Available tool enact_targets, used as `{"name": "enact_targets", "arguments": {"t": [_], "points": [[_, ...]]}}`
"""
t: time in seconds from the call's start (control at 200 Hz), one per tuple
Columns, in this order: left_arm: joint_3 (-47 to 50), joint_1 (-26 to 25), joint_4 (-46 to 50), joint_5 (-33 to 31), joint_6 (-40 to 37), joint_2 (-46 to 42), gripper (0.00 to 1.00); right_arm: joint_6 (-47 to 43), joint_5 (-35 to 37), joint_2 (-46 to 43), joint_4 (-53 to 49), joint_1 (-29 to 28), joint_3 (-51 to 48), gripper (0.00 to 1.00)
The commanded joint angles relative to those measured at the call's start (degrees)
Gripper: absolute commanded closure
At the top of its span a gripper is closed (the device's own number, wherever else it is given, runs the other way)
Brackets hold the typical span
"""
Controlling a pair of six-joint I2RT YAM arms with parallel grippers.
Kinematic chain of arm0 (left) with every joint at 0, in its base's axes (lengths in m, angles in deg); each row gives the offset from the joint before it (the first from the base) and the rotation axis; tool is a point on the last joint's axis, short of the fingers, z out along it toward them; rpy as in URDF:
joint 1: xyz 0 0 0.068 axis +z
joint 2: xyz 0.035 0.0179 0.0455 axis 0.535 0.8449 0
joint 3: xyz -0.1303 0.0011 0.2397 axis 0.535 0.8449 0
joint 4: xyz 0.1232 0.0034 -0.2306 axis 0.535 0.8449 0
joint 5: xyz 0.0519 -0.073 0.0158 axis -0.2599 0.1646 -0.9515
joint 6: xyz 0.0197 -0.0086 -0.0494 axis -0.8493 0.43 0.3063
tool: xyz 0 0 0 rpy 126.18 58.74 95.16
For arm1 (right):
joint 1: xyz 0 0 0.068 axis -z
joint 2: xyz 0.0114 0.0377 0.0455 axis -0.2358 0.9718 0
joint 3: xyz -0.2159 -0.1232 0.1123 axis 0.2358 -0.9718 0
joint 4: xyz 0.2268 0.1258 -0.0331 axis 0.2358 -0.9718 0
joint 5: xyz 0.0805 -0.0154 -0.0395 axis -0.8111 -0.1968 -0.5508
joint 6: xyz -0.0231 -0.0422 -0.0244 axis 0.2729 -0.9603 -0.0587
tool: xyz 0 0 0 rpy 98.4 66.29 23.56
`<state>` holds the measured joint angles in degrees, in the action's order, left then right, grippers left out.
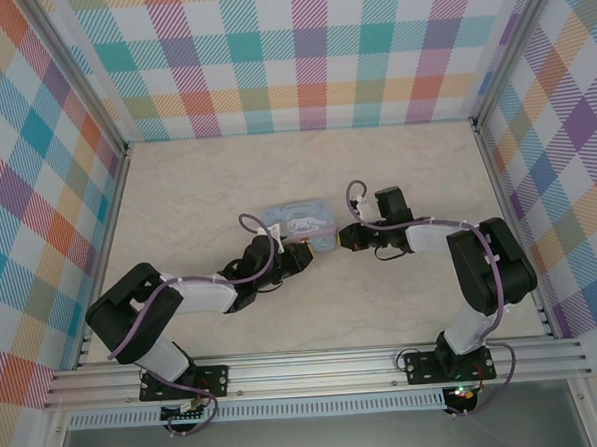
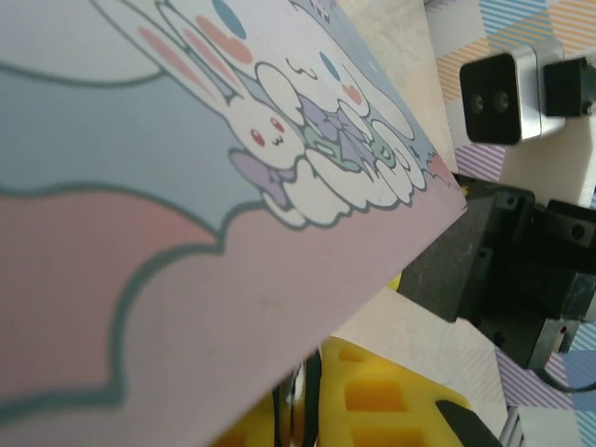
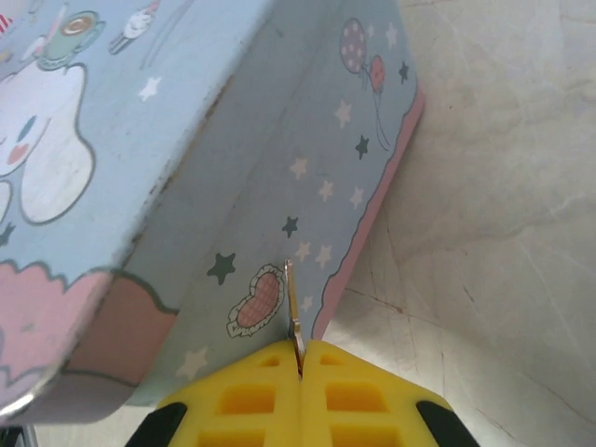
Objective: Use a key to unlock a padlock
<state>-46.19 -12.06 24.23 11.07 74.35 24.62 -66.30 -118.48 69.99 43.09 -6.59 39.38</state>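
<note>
Pinching key (image 3: 291,303) upright in closed right hand (image 3: 300,352), near tin (image 3: 186,140); left hand (image 2: 303,405) closed.

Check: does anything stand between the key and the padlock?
The key, pinched in the right gripper, points at the tin, close to its side wall. The padlock itself I cannot make out, so the path is unconfirmed.

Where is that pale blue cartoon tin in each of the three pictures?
Top external: the tin lies near the middle of the table.
Left wrist: its lid, seen close up, covers the left and middle.
Right wrist: its lid and starry side wall take the upper left.
Shared landmark: the pale marbled table, beside the tin at top right and on the right.
</note>
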Motion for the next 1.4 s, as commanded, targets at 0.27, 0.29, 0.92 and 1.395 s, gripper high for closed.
{"name": "enact_targets", "arguments": {"t": [0.27,0.29,0.92,1.395], "points": [[-4.2,1.5,-4.0,3.7,1.2,1.5,1.00,5.7,-8.6,-18.7,-2.7,-0.1,-10.7,1.00],[-4.2,1.5,-4.1,3.9,1.2,1.6,1.00,6.2,-8.9,-19.4,-2.7,-0.2,-11.2,1.00],[-3.8,2.1,-5.7,7.5,-1.0,0.6,1.00,7.6,-11.1,-12.2,-2.0,-6.5,-8.3,1.00],[-3.7,2.7,-6.0,11.5,-4.4,1.1,1.00,3.3,-11.1,-7.6,-5.8,-6.5,-3.2,1.00]]}}
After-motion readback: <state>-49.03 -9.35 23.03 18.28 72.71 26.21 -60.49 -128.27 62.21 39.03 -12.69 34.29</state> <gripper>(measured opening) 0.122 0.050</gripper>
